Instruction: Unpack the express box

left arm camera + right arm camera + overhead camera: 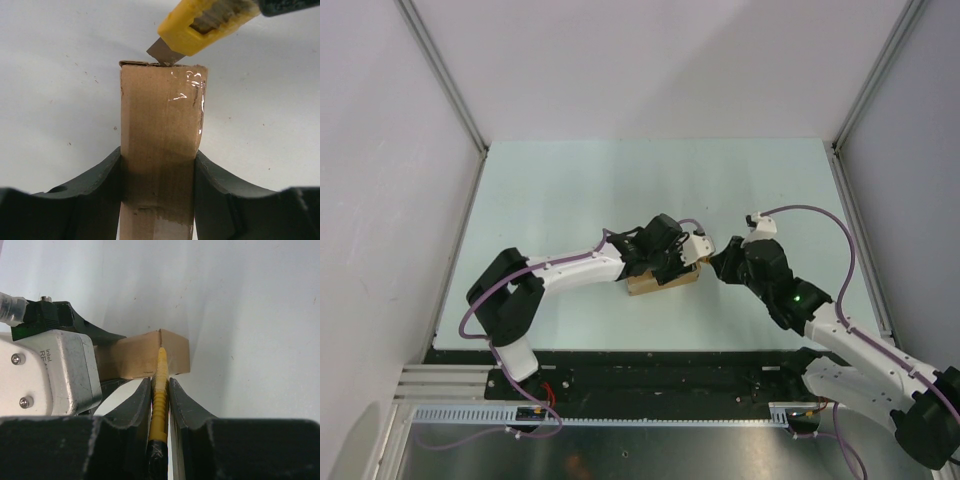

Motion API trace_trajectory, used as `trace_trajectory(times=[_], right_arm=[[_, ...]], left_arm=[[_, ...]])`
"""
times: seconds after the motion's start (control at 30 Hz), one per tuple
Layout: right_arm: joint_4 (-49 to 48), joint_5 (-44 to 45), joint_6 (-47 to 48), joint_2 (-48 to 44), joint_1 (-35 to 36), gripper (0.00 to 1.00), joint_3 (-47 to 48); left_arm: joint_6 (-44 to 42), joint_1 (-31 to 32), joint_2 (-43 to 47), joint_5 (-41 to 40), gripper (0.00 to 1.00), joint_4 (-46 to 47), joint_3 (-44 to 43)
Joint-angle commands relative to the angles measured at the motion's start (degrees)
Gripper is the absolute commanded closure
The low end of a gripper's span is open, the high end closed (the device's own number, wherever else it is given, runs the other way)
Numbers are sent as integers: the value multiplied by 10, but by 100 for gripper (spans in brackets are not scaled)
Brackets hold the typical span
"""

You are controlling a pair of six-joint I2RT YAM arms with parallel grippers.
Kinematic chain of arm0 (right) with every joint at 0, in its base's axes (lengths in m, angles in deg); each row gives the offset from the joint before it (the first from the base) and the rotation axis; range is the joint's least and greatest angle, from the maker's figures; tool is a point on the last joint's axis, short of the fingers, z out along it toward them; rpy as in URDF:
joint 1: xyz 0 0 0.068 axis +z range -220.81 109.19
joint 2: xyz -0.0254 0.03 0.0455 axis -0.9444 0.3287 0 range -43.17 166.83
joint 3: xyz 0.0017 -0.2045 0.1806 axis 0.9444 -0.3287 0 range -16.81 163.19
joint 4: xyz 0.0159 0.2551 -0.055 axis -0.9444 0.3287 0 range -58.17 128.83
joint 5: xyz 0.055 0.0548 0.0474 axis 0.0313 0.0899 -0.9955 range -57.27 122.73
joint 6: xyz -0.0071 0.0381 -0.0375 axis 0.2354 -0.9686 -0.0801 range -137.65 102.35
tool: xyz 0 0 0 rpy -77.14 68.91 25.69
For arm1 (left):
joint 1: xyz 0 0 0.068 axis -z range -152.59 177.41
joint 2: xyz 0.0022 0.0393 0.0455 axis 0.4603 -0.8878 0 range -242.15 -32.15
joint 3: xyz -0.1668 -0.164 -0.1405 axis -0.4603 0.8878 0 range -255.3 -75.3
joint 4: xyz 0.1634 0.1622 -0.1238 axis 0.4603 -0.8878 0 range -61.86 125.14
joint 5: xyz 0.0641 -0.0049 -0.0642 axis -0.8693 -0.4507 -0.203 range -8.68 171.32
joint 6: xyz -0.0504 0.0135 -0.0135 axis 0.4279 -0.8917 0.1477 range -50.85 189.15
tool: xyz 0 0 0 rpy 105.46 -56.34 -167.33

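Left wrist view: the left gripper [157, 172] is nearest. Its two black fingers [95, 192] are partly spread and pressed against both long sides of the box [160, 120]. The box is clamped between them and lies flat on the table [60, 100], with its far end reaching past the fingertips. Clear tape [192, 87] shines on the top face near that end, on the right-hand side.

Right wrist view: the right gripper [160, 390] has its fingers nearly together, pinching the knife [159, 385] by its yellow body. The body turns black further back between the fingers. The knife points straight at the box and lines up with a vertical line on the facing end.

Blade [165, 54]: a short grey tip is out of the yellow body, touching the top edge of the box's far end. Cannot tell whether it has entered the cardboard.

Overhead view: the box lies near the table's centre, between the two grippers. The left gripper is over its middle and right part and the right gripper just beside its right end.
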Motion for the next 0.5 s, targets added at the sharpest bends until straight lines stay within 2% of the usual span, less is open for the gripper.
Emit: trace_trajectory(times=[0.0,0.47], right_arm=[[-15,-16,5,6,1,100,2],[114,-134,9,-1,-9,100,3]], left_arm=[[-30,0,-5,-13,64,-8,18],[-18,-8,-29,-33,70,-9,11]])
